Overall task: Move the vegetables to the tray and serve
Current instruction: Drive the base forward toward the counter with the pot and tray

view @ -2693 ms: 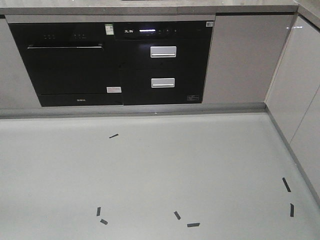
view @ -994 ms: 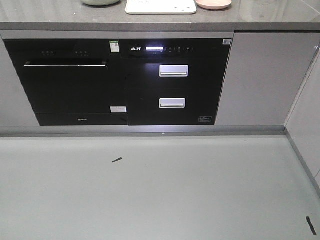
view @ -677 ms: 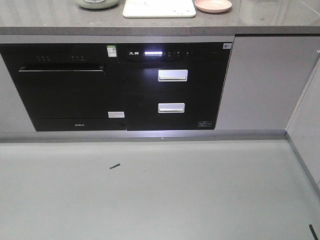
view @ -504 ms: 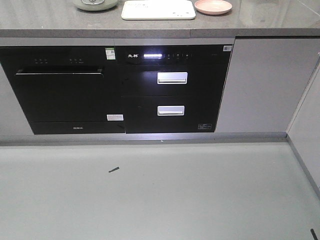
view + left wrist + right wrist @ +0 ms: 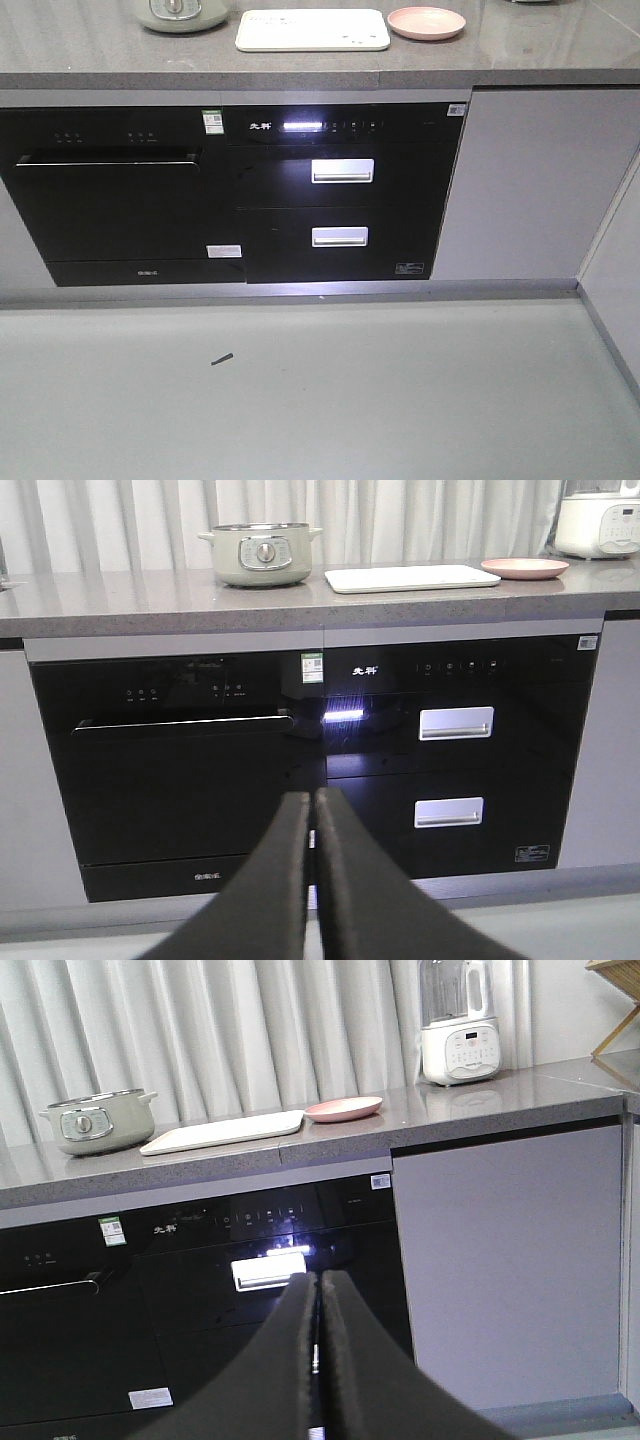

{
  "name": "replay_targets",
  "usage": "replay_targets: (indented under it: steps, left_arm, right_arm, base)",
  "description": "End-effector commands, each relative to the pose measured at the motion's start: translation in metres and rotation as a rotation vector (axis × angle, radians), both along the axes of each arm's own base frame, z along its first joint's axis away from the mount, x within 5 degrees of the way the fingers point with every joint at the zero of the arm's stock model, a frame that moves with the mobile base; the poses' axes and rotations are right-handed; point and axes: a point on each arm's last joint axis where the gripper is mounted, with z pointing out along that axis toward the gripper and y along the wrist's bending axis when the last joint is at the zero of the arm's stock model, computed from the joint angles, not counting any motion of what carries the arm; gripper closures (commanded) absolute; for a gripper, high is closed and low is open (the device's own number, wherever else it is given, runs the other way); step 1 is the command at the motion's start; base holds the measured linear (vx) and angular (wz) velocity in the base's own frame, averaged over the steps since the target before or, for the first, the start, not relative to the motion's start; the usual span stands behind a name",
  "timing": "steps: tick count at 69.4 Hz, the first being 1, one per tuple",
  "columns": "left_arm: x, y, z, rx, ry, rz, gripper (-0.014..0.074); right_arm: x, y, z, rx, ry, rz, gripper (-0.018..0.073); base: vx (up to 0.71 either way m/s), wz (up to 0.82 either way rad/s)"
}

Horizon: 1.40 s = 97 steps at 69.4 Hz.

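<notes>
Tray [image 5: 312, 30] ahead on the worktop [image 5: 520, 50]; no lettuce seen
One tray is set by the front edge, long axis along it, with one plate [image 5: 426, 22] just beside its right end. It lies below and between the left gripper [image 5: 312, 802] and right gripper [image 5: 317, 1280], whose jaws are pressed together on nothing. Neither is clearly nearer.

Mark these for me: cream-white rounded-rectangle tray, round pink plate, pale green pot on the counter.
cream-white rounded-rectangle tray [image 5: 312, 30], front-facing view, bare middle of its surface.
round pink plate [image 5: 426, 22], front-facing view, bare centre of the dish.
pale green pot [image 5: 240, 568], left wrist view, front wall of its body.
</notes>
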Motion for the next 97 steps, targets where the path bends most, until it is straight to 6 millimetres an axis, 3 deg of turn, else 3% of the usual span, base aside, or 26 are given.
replay_targets:
  steps: [1,97]
  left_arm:
    - [0.0002,0.001,-0.0024,-0.019,-0.054,0.012,0.0602]
    - [0.0002,0.001,-0.0024,-0.019,-0.054,0.012,0.0602]
  right_arm:
    - [-0.0004,0.0003,0.0022,-0.012,-0.068,0.001,0.0562]
    - [-0.0004,0.0003,0.0022,-0.012,-0.068,0.001,0.0562]
  base:
    - [0.11,-0.01]
    - [0.09,0.0]
